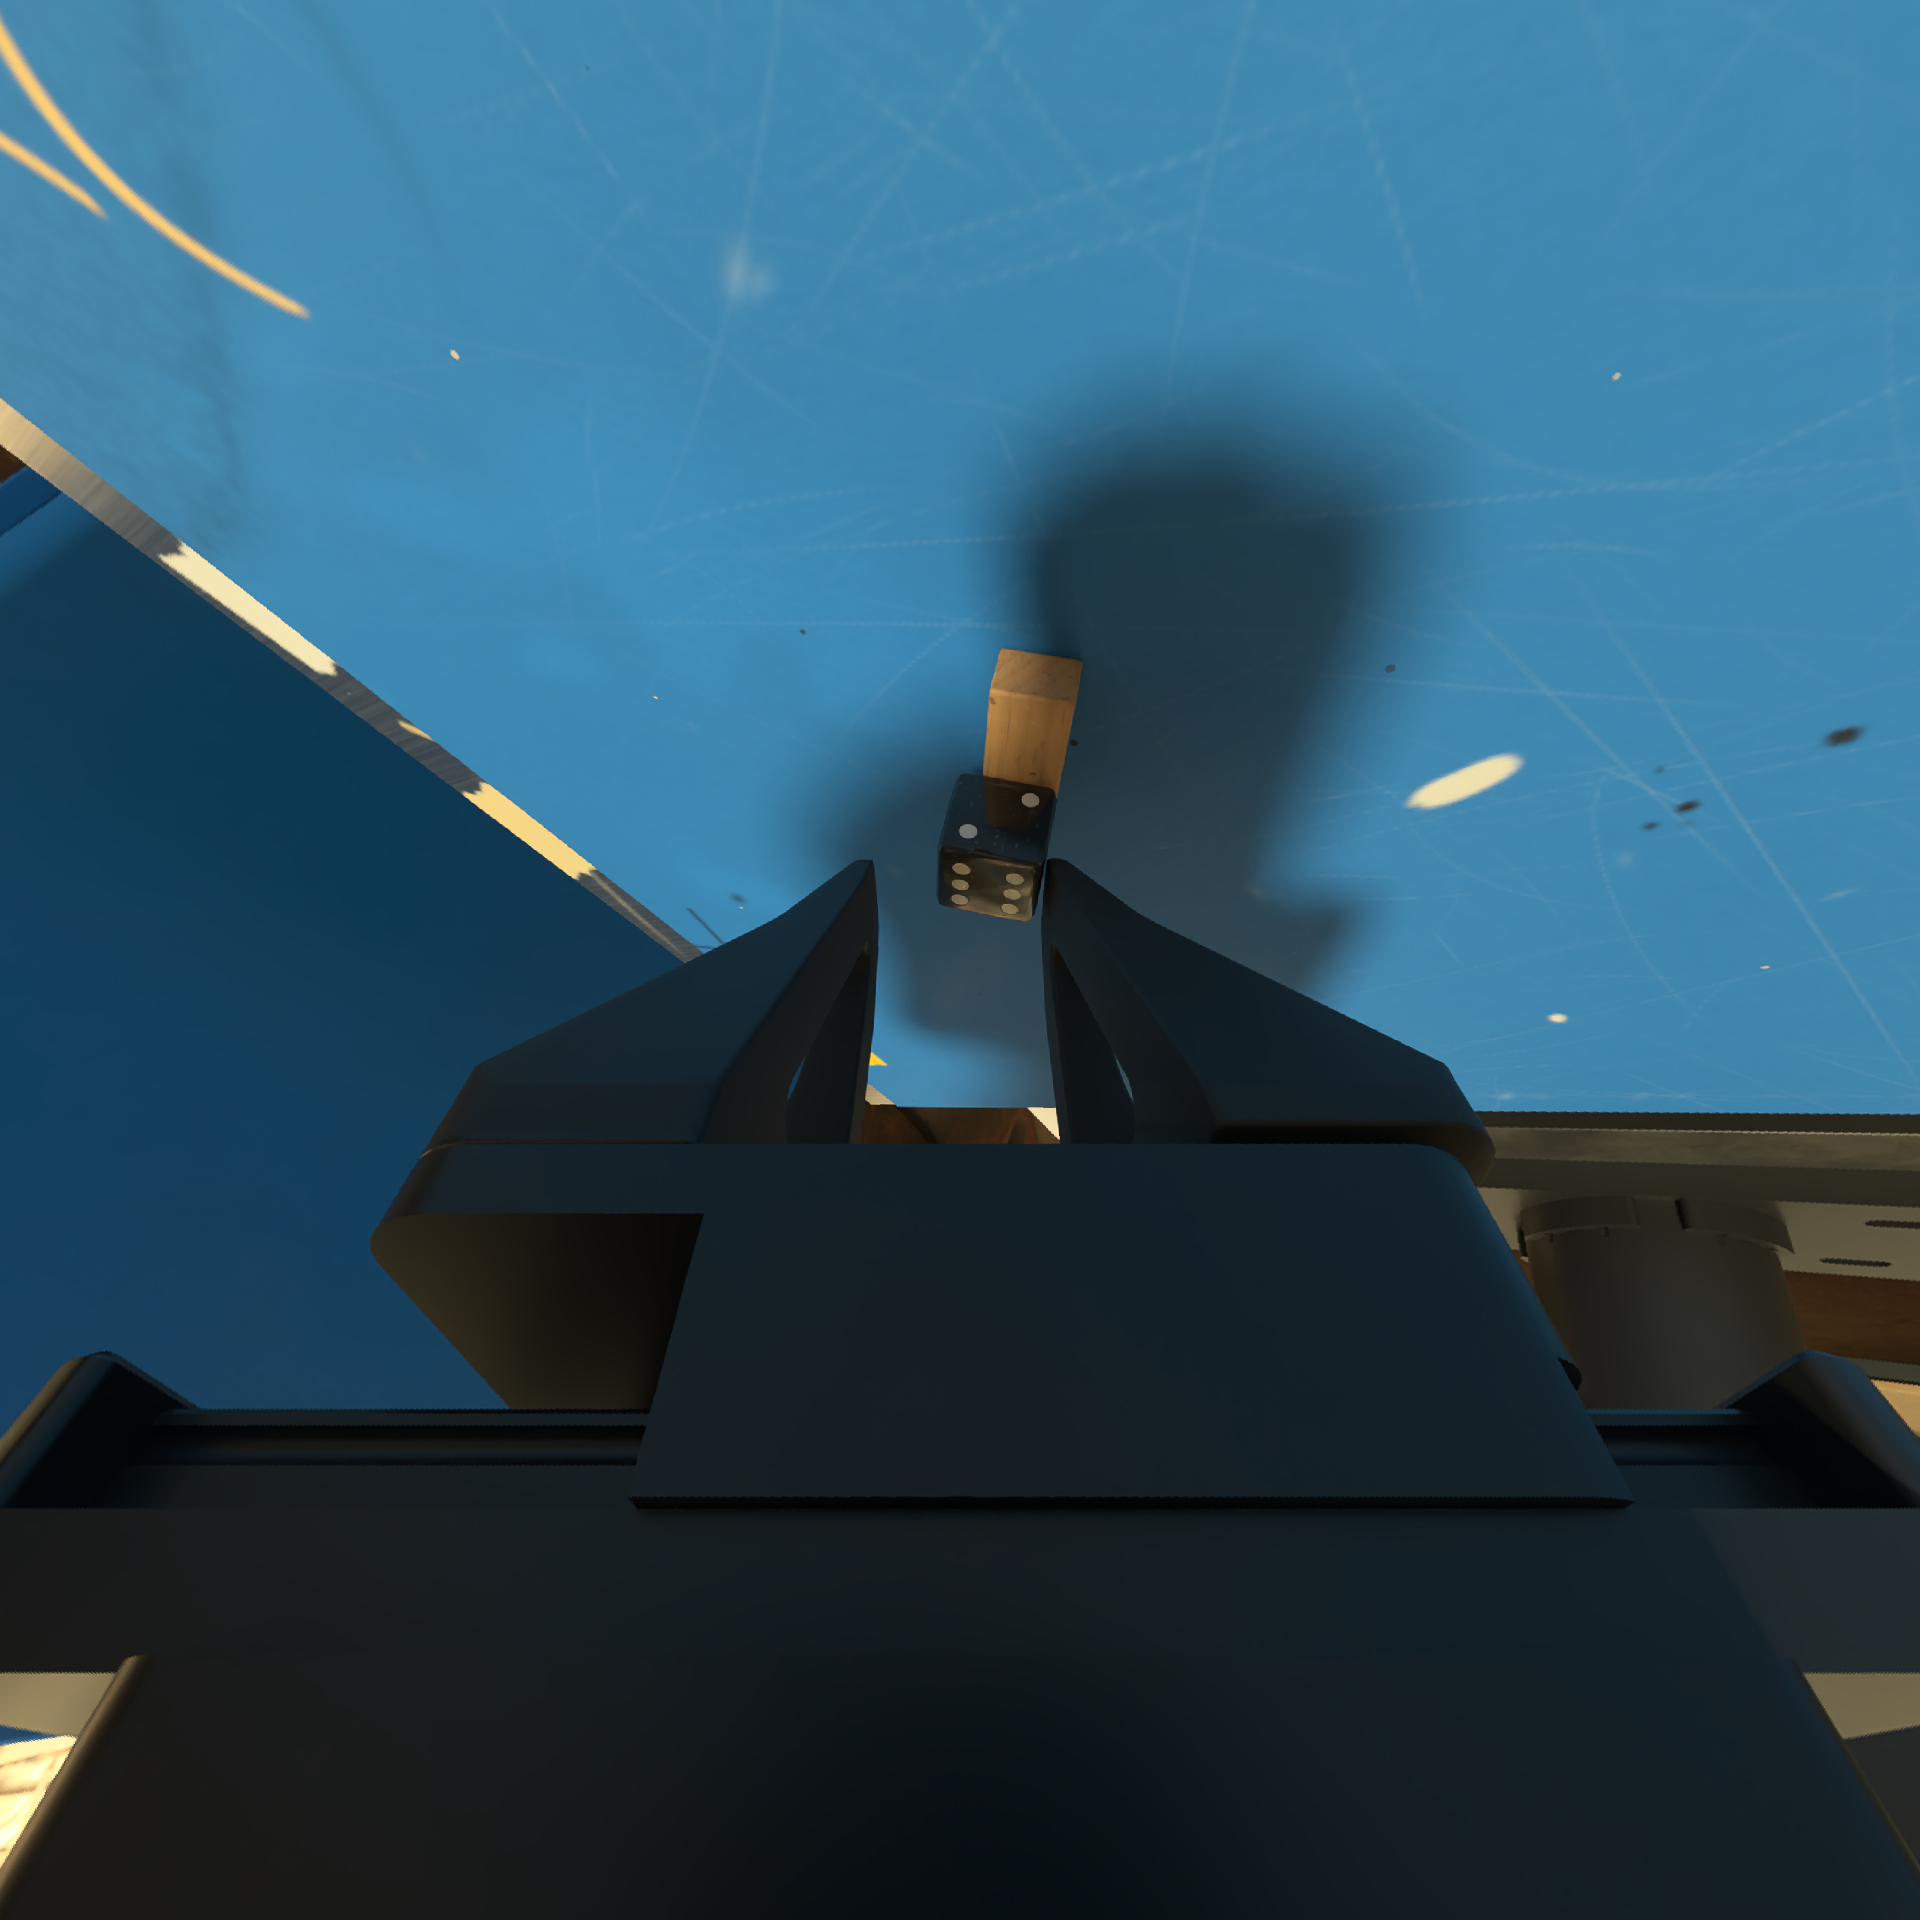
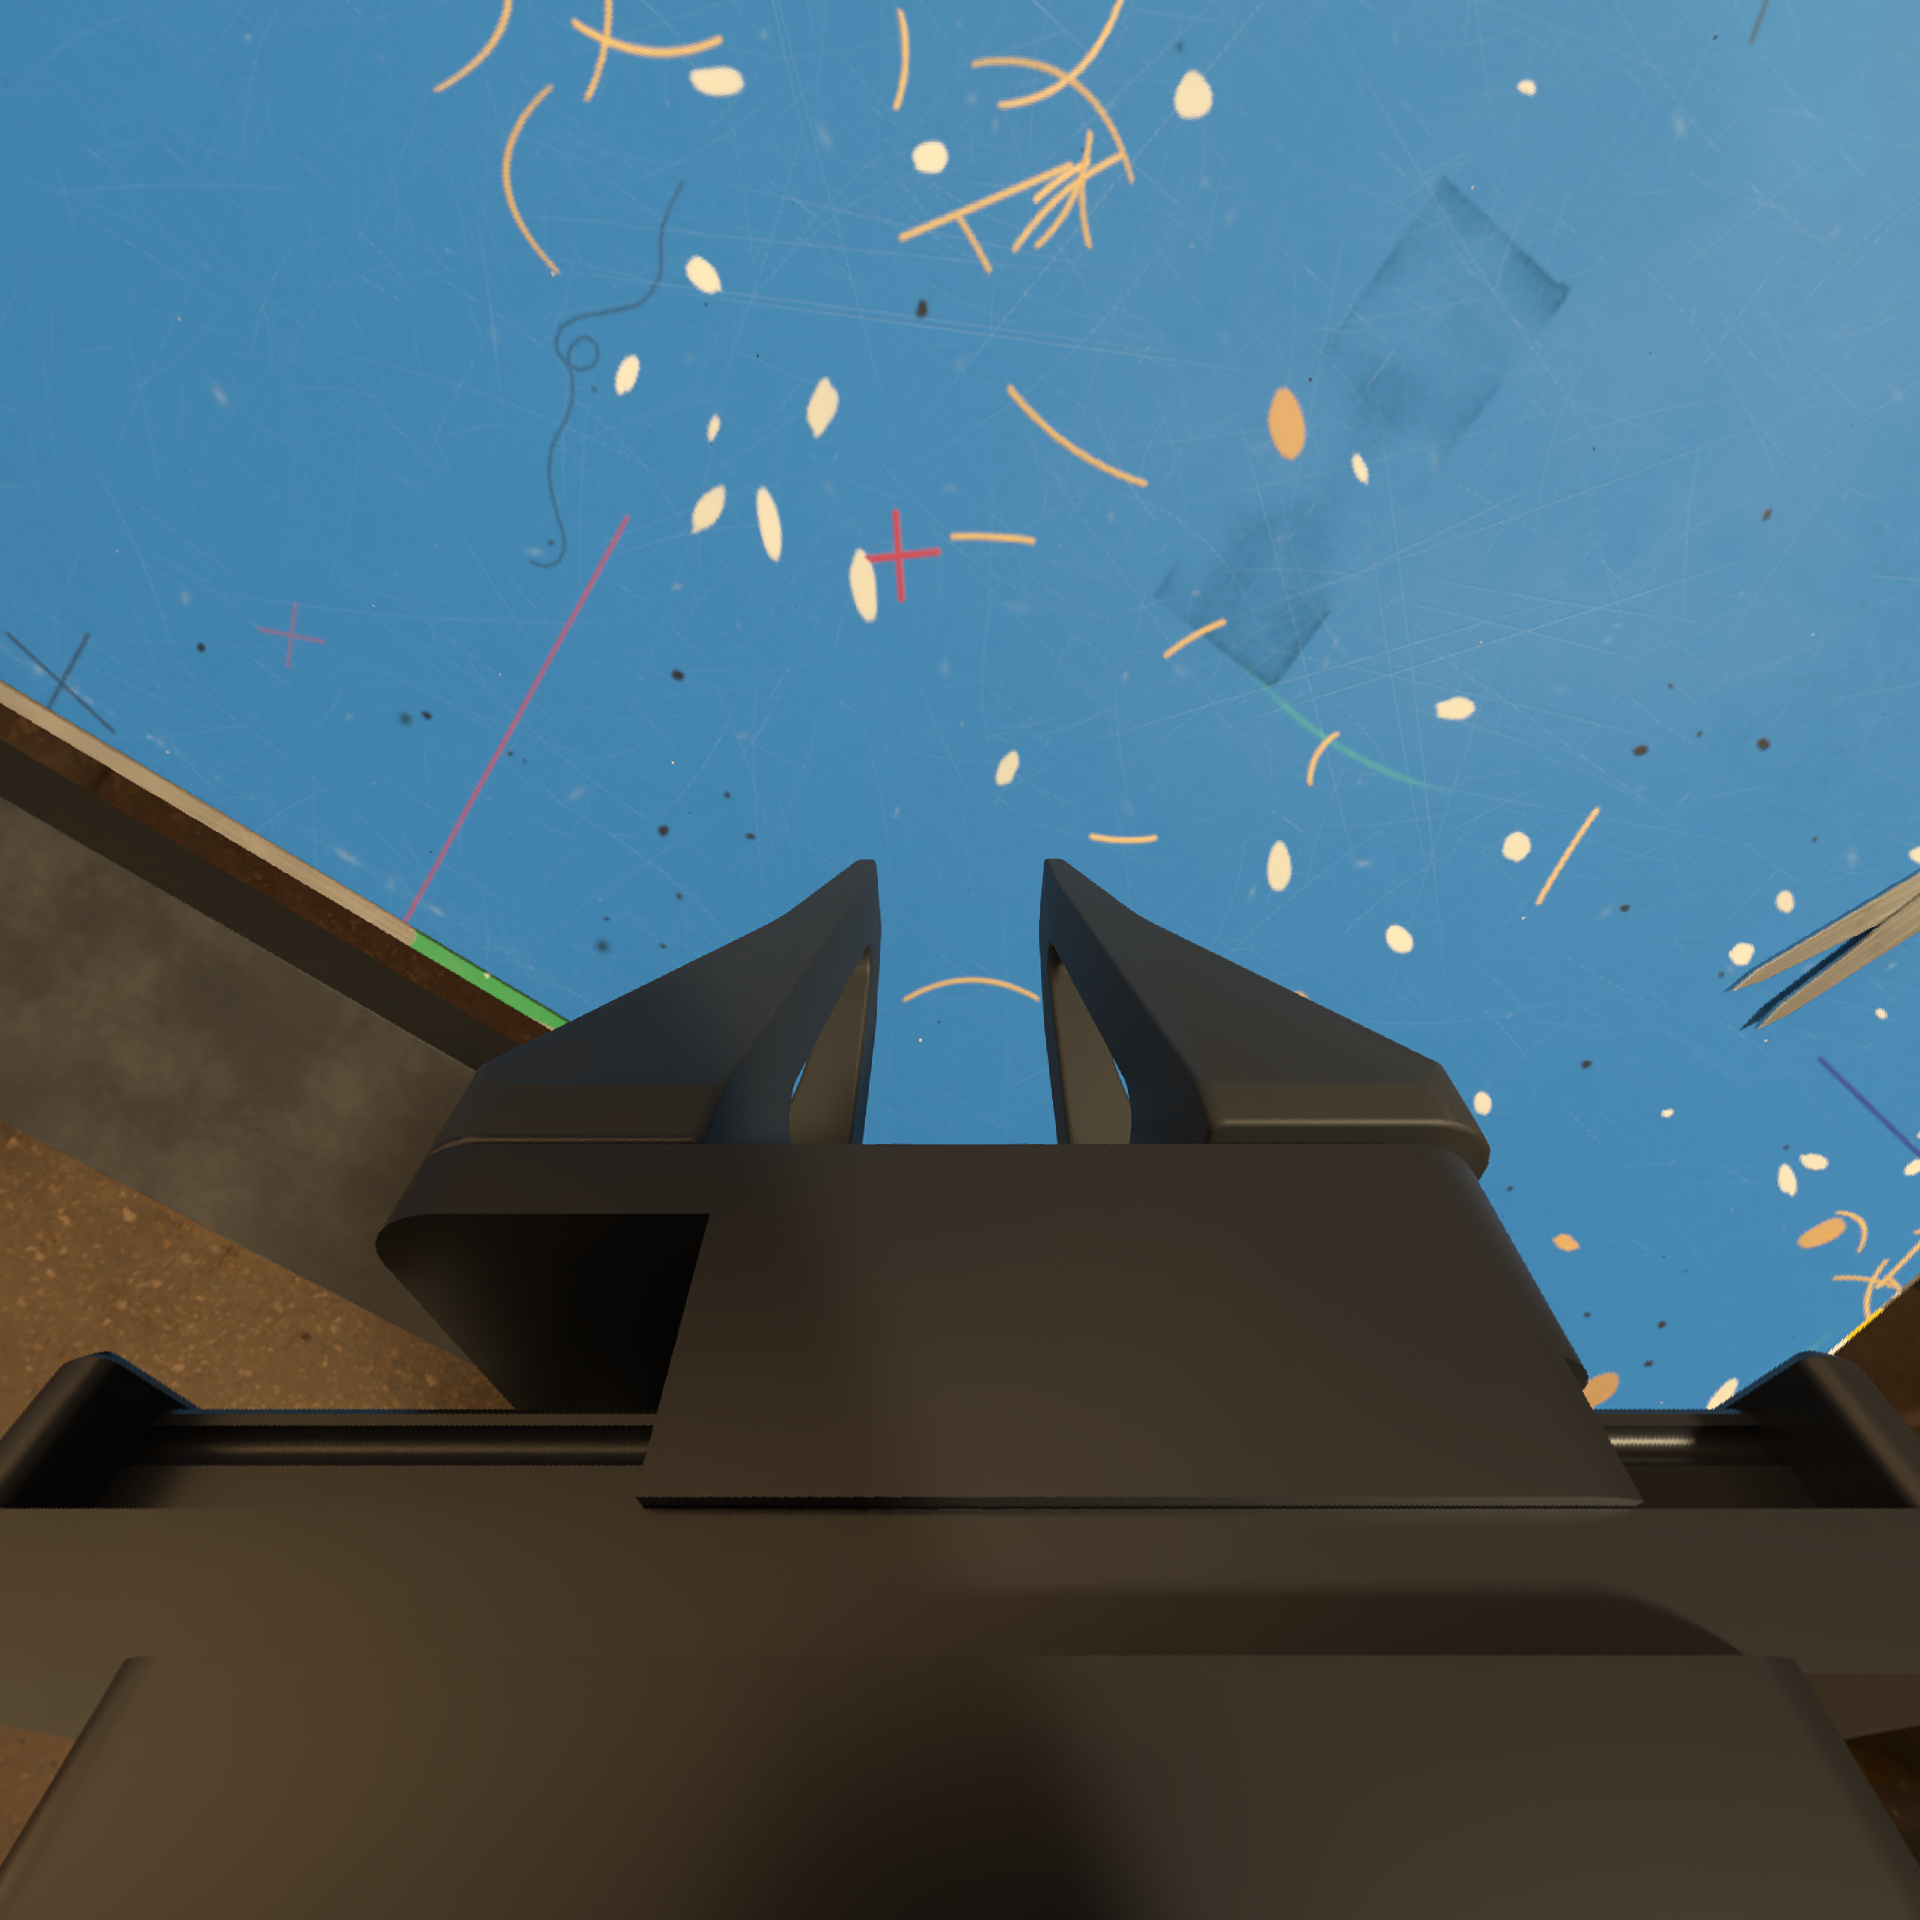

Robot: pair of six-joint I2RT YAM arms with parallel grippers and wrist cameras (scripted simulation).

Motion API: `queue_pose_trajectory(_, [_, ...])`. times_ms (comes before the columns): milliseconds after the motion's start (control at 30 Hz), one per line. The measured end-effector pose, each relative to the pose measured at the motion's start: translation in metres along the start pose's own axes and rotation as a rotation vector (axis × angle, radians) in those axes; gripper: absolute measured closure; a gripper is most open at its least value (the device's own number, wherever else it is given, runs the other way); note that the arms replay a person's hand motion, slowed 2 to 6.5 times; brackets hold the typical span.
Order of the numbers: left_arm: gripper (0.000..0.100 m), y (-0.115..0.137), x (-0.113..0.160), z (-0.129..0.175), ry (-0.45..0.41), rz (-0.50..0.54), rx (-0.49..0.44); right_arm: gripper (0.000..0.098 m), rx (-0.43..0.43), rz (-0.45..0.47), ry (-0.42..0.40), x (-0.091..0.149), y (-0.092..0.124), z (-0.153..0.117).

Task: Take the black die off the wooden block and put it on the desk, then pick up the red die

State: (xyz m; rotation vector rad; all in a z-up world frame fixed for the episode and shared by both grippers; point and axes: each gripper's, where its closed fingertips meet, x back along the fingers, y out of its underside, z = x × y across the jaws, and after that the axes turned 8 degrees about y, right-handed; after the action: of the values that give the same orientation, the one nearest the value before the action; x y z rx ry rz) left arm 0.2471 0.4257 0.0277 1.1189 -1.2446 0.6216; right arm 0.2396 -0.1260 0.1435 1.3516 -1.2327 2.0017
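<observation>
In the left wrist view the black die [image 1: 992, 847] with white pips sits on the near end of the flat-lying wooden block [image 1: 1031, 717], on the blue desk [image 1: 1039, 312]. My left gripper [image 1: 961, 864] is open. Its fingertips are level with the die, which lies just beyond them, closer to the right finger [image 1: 1081, 935]; I cannot tell if they touch. My right gripper [image 2: 961, 864] is open and empty above the scratched, paint-flecked blue desk [image 2: 1455, 623]. No red die shows in either view.
The desk's pale edge [image 1: 312, 655] runs diagonally at the left of the left wrist view, with a drop beyond it. In the right wrist view the desk edge [image 2: 208, 810] is at the lower left, and a grey pointed object [image 2: 1849, 956] lies at the right border.
</observation>
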Motion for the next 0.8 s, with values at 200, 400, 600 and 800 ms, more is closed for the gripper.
queue_pose_trajectory(200, [0.074,0.0002,-0.0013,-0.0001,0.018,-0.015,0.008,0.0720,0.004,0.000,0.001,0.0002,0.0000,-0.0001])
queue_pose_trajectory(400, [0.075,-0.0012,-0.0022,0.0002,0.026,-0.016,0.007,0.0721,0.015,0.002,-0.001,0.0013,-0.0002,-0.0016])
queue_pose_trajectory(600, [0.076,-0.0022,-0.0030,0.0011,0.039,-0.020,0.006,0.0726,0.022,0.004,-0.001,0.0020,-0.0006,-0.0025])
queue_pose_trajectory(800, [0.077,-0.0029,-0.0037,0.0015,0.048,-0.024,0.002,0.0731,0.025,0.001,0.001,0.0019,-0.0003,-0.0024])
